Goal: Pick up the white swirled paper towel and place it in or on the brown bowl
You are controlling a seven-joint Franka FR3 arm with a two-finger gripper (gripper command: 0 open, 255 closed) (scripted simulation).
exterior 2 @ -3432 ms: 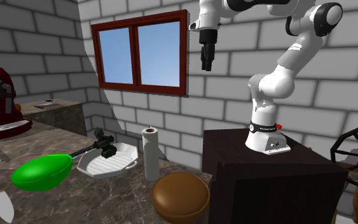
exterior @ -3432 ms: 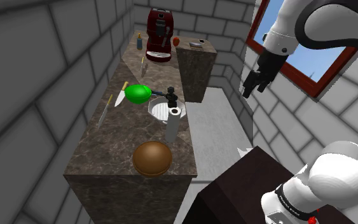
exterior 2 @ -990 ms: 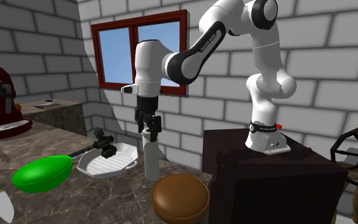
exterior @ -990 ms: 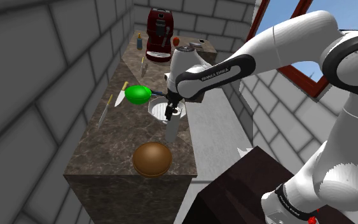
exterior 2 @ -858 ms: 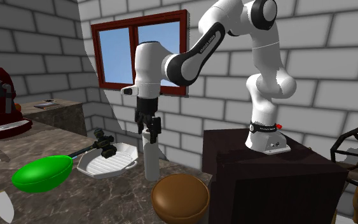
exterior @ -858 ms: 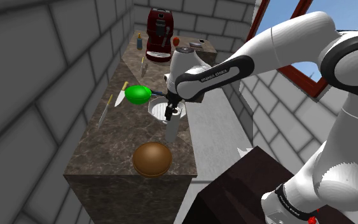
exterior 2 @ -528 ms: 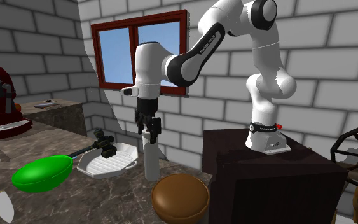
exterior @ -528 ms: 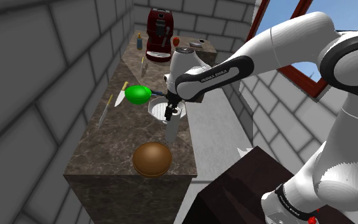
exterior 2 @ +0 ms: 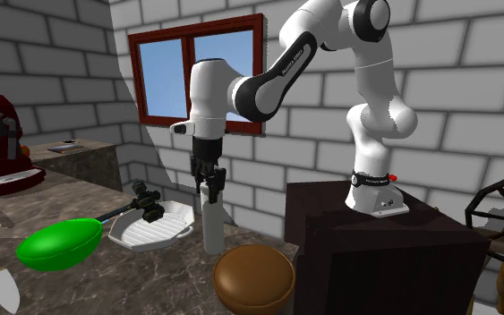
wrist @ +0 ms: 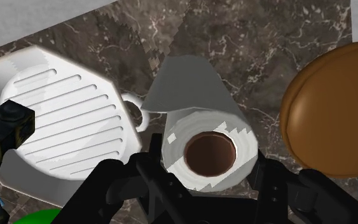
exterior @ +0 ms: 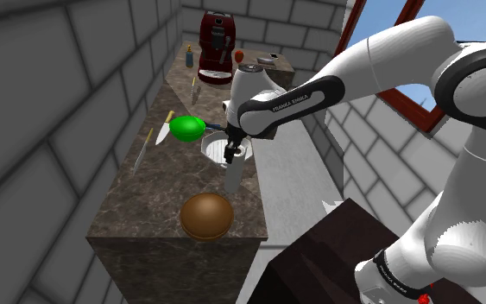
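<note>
At the second exterior view's left, the green pan (exterior 2: 57, 240) and the ribbed white dish (exterior 2: 151, 231) beside it lie on the dark stone counter (exterior 2: 133, 279) just as they did seconds ago; nothing there has shifted. The change is in the middle. The arm (exterior 2: 268, 85) hung high by the window (exterior 2: 165, 80) a few seconds back and has come down over the paper towel roll (exterior 2: 212, 224). Over the last second it has barely moved. The roll stands upright on the counter between the dish and the brown bowl (exterior 2: 253, 276), not yet lifted. The gripper (exterior 2: 210, 183) sits over its top end. In the wrist view the two black fingers (wrist: 147, 181) lie against opposite sides of the roll, narrowed to its width, so it looks clasped. This suggests the reach is over and the grasp made. What remains is the lift and a short carry rightward to the bowl, which waits near the roll, with the robot's stand (exterior 2: 375, 242) beyond it
</note>
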